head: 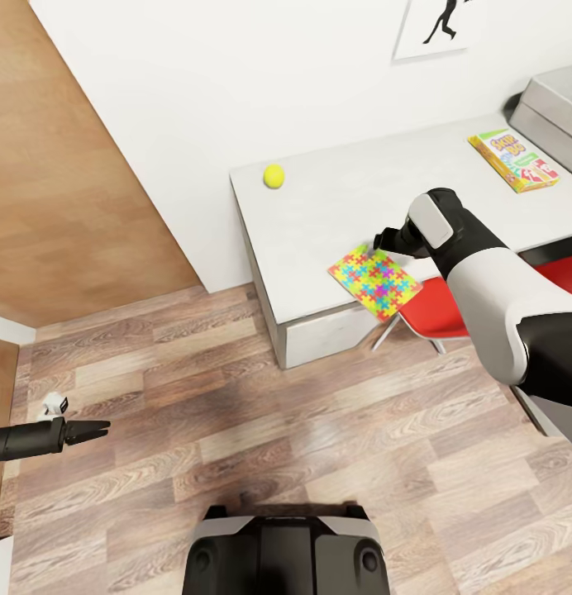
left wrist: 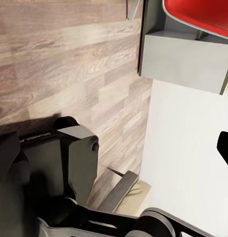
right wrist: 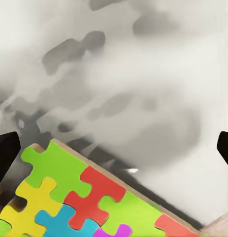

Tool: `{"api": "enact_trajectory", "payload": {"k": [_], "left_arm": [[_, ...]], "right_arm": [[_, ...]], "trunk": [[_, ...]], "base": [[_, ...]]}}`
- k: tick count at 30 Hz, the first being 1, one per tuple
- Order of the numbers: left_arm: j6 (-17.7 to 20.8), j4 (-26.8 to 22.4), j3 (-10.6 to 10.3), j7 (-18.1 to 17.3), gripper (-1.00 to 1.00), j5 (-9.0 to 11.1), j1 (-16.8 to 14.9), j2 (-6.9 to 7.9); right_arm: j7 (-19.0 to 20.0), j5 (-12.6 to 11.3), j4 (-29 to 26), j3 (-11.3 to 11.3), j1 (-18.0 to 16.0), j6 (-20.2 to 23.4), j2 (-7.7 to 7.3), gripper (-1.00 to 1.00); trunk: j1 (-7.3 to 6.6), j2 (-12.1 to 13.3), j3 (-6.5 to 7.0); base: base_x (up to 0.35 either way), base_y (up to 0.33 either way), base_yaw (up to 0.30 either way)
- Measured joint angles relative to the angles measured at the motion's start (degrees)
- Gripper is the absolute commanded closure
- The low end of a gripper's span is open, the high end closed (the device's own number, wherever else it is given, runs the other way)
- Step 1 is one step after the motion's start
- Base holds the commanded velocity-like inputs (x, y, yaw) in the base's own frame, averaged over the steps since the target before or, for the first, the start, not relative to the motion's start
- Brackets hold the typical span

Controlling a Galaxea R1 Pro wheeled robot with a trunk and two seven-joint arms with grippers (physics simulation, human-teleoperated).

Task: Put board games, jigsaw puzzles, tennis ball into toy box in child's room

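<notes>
Two arms: right one reaches over the pale grey-white tabletop [head: 336, 198], left one hangs low over the wood-plank floor [head: 236, 413].
Right tool [head: 377, 242]: fingers spread wide, nothing between them, hovering at the far edge of the flat multicoloured jigsaw puzzle board [head: 374, 281].
Puzzle: just below the right tool, lying on the tabletop's near edge, one corner overhanging.
Left tool [head: 100, 429]: fingers spread wide; nothing held.
Small yellow-green tennis ball [head: 274, 175]: well beyond the right tool, near the tabletop's far corner.
Green-yellow-red "SKIP-BO" game box [head: 513, 160]: well apart from the right tool, beside the light grey toy box [head: 559, 111].
Red chair seat [head: 435, 310]: under the right arm.
</notes>
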Motion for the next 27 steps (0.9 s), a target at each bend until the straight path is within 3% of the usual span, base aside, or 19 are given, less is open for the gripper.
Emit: {"api": "enact_trajectory", "payload": {"k": [27], "left_arm": [[0.00,0.00,0.02,0.00,-1.00,0.00,0.00,0.09]], "right_arm": [[-0.08,-0.04,-0.95,-0.66,-0.02,0.07,-0.02,-1.00]], "trunk": [[0.00,0.00,2.35]], "base": [[0.000,0.000,-0.118]]}}
